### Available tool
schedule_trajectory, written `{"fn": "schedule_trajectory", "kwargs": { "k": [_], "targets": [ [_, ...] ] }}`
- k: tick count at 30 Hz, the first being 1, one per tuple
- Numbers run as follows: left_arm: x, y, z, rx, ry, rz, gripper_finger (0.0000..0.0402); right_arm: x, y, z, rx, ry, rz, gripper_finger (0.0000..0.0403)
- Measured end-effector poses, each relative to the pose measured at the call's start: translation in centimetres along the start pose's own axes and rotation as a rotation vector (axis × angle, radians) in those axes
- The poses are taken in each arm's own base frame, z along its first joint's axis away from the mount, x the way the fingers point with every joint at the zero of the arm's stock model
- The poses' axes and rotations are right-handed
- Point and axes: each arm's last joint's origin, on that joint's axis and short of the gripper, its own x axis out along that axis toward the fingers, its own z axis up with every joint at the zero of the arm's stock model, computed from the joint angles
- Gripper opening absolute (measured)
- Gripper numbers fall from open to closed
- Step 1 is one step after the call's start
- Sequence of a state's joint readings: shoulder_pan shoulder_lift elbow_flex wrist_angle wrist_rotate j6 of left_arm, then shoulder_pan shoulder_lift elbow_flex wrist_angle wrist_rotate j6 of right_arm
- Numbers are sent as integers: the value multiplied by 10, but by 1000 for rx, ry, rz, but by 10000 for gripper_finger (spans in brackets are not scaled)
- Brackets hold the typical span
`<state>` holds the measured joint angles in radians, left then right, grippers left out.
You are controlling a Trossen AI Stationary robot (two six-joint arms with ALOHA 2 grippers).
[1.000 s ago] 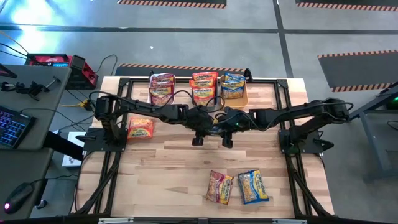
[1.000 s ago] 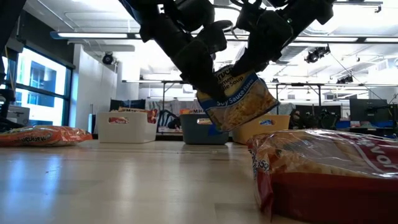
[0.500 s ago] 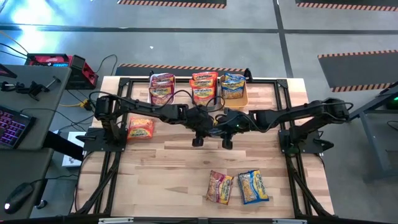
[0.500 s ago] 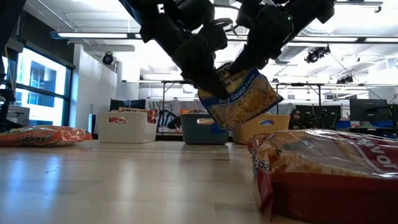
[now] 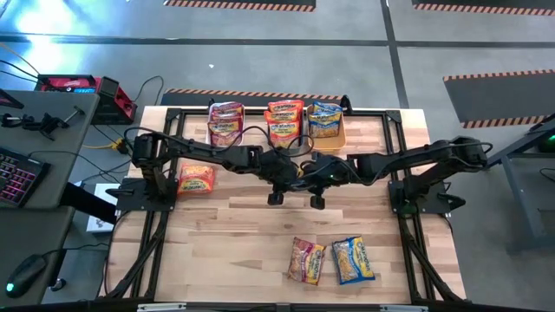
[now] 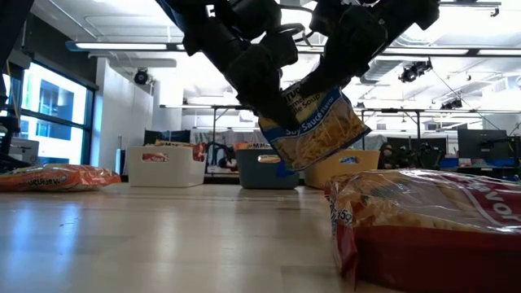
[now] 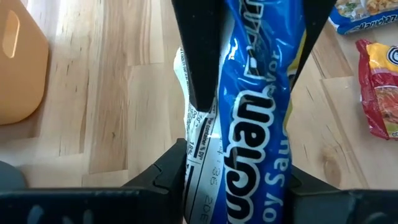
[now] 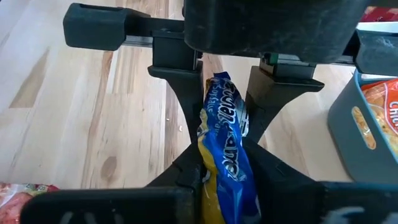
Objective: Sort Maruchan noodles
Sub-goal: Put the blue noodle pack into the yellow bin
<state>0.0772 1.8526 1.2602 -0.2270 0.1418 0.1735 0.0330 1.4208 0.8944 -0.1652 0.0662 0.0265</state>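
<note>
1. Hanging above the worktop (image 6: 163, 236) centre, your blue-and-yellow packet (image 6: 313, 134) is pinched by both pincers.
2. Left pincer (image 7: 239, 93) and right pincer (image 8: 225, 155) each clench it.

held packet (image 6: 313, 130): blue, yellow | bins (image 6: 167, 165): white, teal, orange

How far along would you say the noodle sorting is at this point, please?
Done: packets already fill the three bins at the table's far edge. In hand: a blue packet held above the table's middle, gripped by both the left gripper and the right gripper. Left: an orange packet by the left arm, plus a pink packet and another blue one near the front.
</note>
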Motion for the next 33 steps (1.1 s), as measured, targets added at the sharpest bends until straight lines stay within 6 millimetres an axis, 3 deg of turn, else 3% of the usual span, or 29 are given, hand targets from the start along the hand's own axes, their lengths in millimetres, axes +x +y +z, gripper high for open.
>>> {"fn": "schedule_trajectory", "kwargs": {
  "k": [5, 10, 19, 25, 29, 33],
  "targets": [
    [-2, 0, 1, 6, -7, 4, 142, -2, 0, 0, -12, 0, -14, 42],
    [-18, 0, 4, 19, -34, 59, 189, -13, -3, 0, -60, 14, -79, 33],
    [-42, -2, -29, -8, -237, 121, 209, -58, -16, 6, -204, -27, -247, 30],
    [-60, -8, -54, -57, -394, 139, 208, -98, -52, -4, -289, -50, -368, 30],
    [-63, -8, -66, -83, -432, 154, 208, -106, -88, -30, -306, -98, -370, 30],
    [-62, -8, -69, -99, -454, 160, 208, -109, -120, -39, -306, -236, -316, 30]
  ]
}}
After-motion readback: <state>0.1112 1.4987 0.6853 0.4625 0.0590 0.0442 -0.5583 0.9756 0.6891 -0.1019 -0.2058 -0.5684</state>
